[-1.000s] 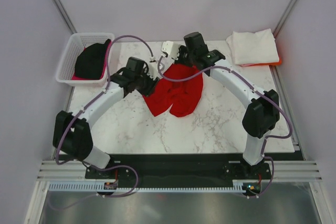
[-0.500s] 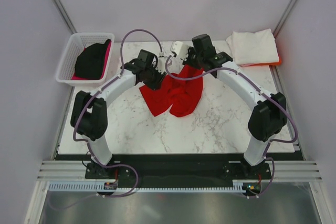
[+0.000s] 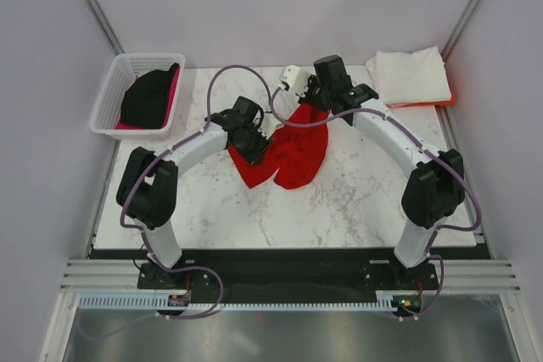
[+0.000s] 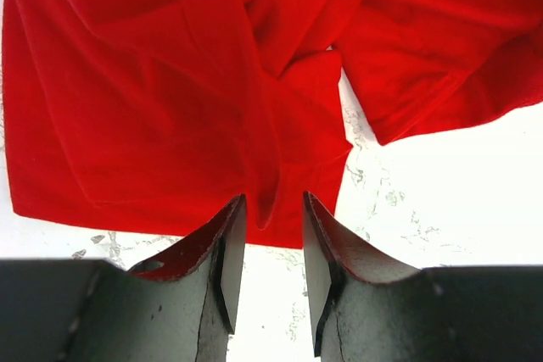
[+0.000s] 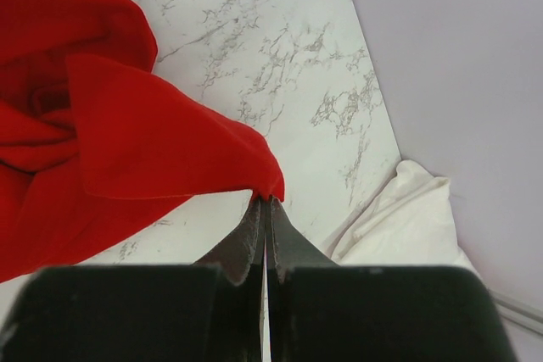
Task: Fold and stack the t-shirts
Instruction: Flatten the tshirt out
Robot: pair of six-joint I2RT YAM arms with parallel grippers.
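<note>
The right gripper (image 5: 265, 203) has its fingers pressed together on a corner of the red shirt (image 3: 293, 154), which lies crumpled mid-table (image 3: 356, 201). The left gripper (image 4: 267, 247) stands with fingers apart at the shirt's near-left edge; a fold seems to rise between them, though contact is unclear. A folded white shirt (image 3: 409, 74) sits far right, a black shirt (image 3: 146, 99) in the basket (image 3: 114, 91) far left

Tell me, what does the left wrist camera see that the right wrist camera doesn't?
Only the left wrist view shows the left hand, open around a fold of the red t-shirt. Only the right wrist view shows the right hand pinched shut on a shirt corner, plus a white t-shirt by the wall. Both show the red t-shirt on the marble table.
</note>
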